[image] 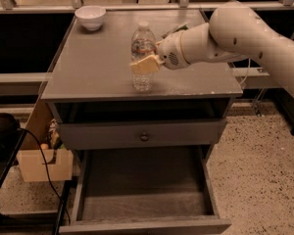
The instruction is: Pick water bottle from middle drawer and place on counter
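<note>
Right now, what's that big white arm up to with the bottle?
The robot's gripper is closed around the middle of the bottle, which stands upright on the counter. Below, the open drawer is pulled out with nothing on its floor. A white bowl sits at the counter's far left corner. The bottle is on the counter but not yet let go.

Place: lab or workshop | speckled floor, cardboard box | hand above counter
</note>
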Available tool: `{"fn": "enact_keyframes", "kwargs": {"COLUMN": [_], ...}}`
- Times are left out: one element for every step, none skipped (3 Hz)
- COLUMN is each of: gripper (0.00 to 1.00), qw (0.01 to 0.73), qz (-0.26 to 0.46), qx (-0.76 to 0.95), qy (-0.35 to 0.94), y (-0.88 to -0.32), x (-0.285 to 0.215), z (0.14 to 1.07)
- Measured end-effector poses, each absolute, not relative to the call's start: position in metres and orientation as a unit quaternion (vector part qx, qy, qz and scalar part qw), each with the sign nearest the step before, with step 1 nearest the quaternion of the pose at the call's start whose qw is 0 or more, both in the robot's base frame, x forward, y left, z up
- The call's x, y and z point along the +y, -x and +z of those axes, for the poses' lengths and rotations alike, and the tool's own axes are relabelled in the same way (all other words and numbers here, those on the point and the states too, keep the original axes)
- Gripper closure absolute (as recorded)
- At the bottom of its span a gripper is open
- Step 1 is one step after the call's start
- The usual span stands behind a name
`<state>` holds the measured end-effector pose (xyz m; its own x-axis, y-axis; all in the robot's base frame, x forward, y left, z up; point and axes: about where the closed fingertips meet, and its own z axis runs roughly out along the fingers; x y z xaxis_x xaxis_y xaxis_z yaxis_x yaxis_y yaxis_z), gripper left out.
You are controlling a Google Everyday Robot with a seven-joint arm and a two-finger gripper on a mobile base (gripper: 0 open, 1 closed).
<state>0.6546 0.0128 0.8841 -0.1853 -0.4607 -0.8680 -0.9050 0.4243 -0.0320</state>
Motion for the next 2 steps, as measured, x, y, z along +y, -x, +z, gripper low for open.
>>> {"fn": "enact_keyframes", "kwargs": {"gripper": [0.83, 0.6], "qw": [0.431, 0.43], "qz": [0.258, 0.257], "qx": [0.726, 0.726], "qy": [0.471, 0.47], "y": [-0.6548, -0.6568], "x": [0.0128, 0.0124], "z": [0.8873, 0.8843]}}
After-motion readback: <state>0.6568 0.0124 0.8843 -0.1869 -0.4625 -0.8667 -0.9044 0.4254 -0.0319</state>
